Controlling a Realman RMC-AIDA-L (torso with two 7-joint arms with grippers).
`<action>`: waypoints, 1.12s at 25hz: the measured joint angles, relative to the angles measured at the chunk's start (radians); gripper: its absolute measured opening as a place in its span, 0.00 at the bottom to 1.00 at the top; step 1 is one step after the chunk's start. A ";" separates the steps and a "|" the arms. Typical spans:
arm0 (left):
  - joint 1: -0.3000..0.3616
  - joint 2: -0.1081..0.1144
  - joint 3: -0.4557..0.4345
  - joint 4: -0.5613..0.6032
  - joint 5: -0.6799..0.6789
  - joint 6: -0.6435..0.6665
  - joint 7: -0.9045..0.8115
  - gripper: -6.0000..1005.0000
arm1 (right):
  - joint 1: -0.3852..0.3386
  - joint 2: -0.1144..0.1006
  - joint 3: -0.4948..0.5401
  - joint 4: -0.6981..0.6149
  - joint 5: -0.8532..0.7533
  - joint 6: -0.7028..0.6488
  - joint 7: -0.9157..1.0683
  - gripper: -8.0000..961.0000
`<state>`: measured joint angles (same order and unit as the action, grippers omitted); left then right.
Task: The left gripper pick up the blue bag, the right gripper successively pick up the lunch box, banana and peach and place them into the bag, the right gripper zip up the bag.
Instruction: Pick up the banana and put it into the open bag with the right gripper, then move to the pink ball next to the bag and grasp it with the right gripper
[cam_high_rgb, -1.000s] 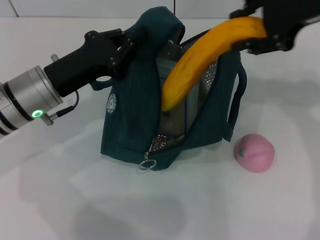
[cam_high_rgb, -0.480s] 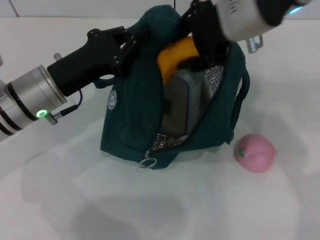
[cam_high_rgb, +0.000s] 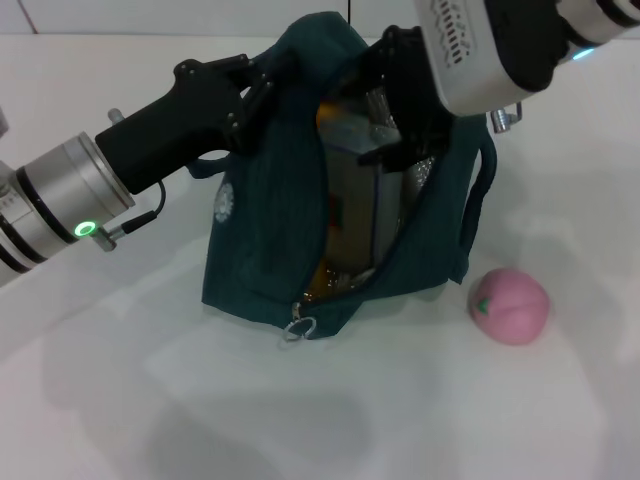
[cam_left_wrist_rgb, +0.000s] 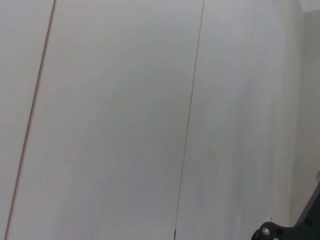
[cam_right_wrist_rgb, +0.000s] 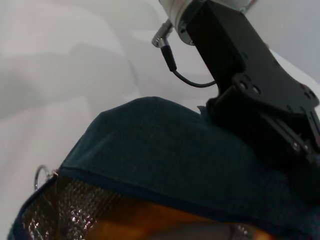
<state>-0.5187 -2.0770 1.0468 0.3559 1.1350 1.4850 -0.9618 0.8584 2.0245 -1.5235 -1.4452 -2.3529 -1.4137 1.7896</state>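
The left gripper (cam_high_rgb: 262, 95) clamps the blue bag (cam_high_rgb: 265, 240); the right gripper's (cam_high_rgb: 395, 100) fingers are hidden inside.

Black left tool (cam_high_rgb: 262, 88), silver wrist (cam_high_rgb: 55, 195) with green light.

Blue bag (cam_high_rgb: 260, 240) upright, unzipped, banana (cam_high_rgb: 335, 115) inside, pink peach (cam_high_rgb: 510, 305) beside

Left claw (cam_high_rgb: 262, 85): black, on silver wrist with green light, reaching in from the left, clamped on fabric. Right claw (cam_high_rgb: 392, 110): angled down from upper right, fingertips hidden.
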 joint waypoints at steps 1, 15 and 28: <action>0.000 0.000 0.000 0.000 0.000 -0.001 0.000 0.05 | -0.007 0.000 0.002 -0.004 0.002 0.003 0.000 0.61; 0.006 -0.003 -0.025 -0.007 0.000 -0.002 0.001 0.05 | -0.378 -0.007 0.417 -0.192 0.501 0.008 -0.143 0.67; 0.023 -0.010 -0.025 -0.009 0.000 -0.001 0.003 0.05 | -0.581 -0.014 0.826 0.492 0.754 -0.521 -0.613 0.66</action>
<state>-0.4952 -2.0871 1.0216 0.3467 1.1351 1.4842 -0.9587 0.2772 2.0104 -0.6978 -0.9532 -1.5991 -1.9345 1.1770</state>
